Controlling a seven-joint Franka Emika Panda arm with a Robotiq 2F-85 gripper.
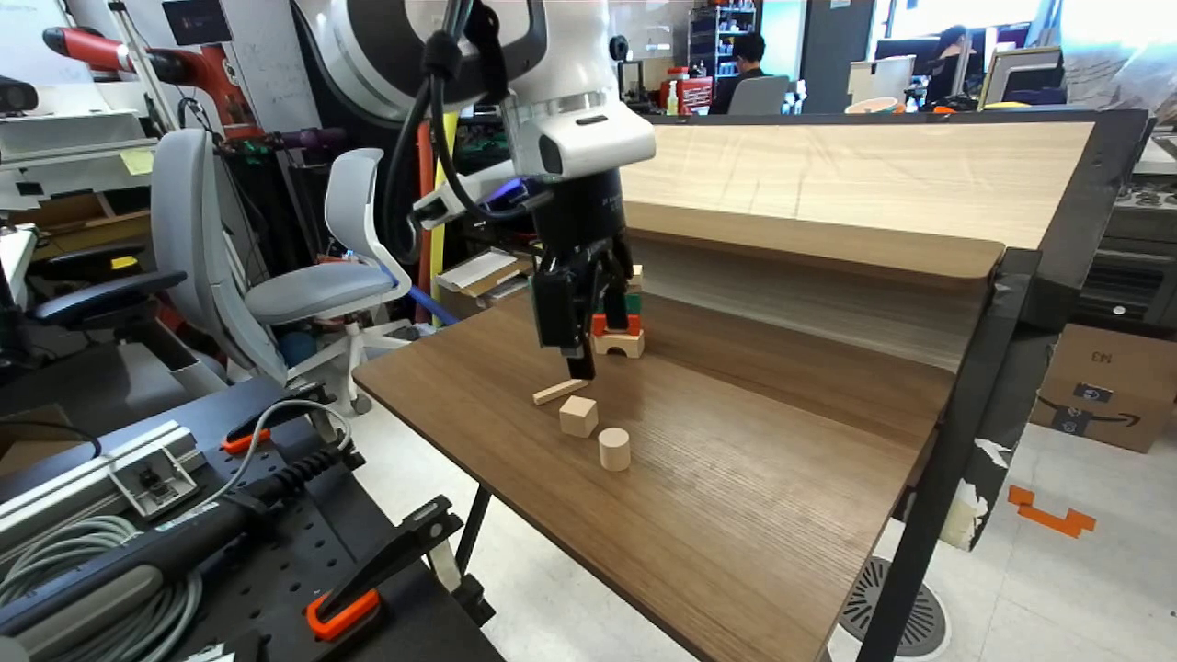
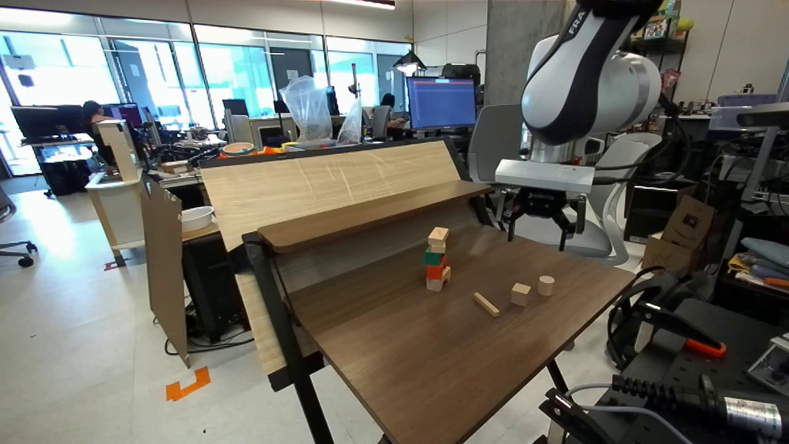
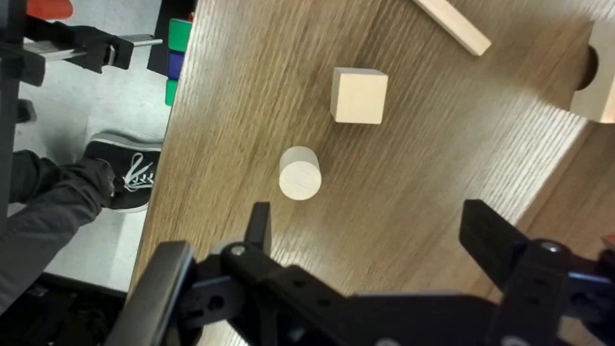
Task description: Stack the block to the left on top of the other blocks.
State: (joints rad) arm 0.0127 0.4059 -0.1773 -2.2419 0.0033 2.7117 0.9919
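The block to the left, a pale unpainted wooden cube (image 1: 578, 417), stands alone on the table; it also shows in an exterior view (image 2: 520, 295) and in the wrist view (image 3: 360, 97). The other blocks form a small upright tower (image 2: 435, 271): pale arch-like base, red-orange, green, then pale pieces on top. In an exterior view the tower (image 1: 621, 344) is partly hidden behind my gripper. Part of its base (image 3: 596, 81) shows in the wrist view. My gripper (image 3: 367, 205) is open and empty, pointing down above the table, apart from the cube and tower (image 2: 536, 242).
A short pale cylinder (image 3: 300, 179) stands beside the cube. A thin pale stick (image 3: 454, 25) lies on the cube's other side, toward the tower. A raised wooden shelf (image 2: 370, 213) runs along the table behind the tower. The table edge (image 1: 552, 552) is near the cylinder.
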